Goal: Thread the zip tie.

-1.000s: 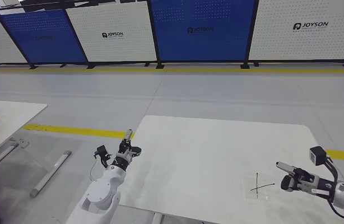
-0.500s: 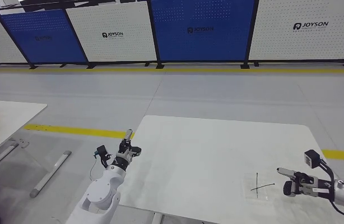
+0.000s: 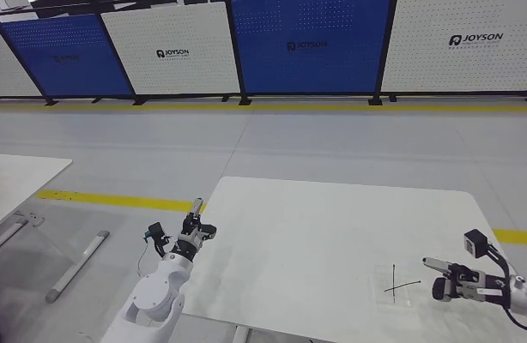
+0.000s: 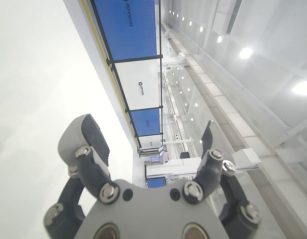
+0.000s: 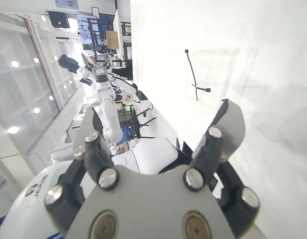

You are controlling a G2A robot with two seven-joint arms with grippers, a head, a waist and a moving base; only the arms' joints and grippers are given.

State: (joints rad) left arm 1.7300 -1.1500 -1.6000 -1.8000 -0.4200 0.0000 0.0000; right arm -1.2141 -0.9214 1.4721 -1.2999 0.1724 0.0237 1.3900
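Two black zip ties lie crossed on a clear sheet near the table's front right corner. In the right wrist view the longer zip tie runs across a shorter one. My right gripper hovers just to the right of them, open with nothing between its fingers. My left gripper is at the table's left edge, far from the ties, pointing away from me. It is open and holds nothing.
The white table is bare between the two arms. Another white table stands off to the left, and blue and white partition panels line the far side of the floor.
My right gripper has shifted slightly toward the table's front edge beside the zip ties. The left arm has not moved.
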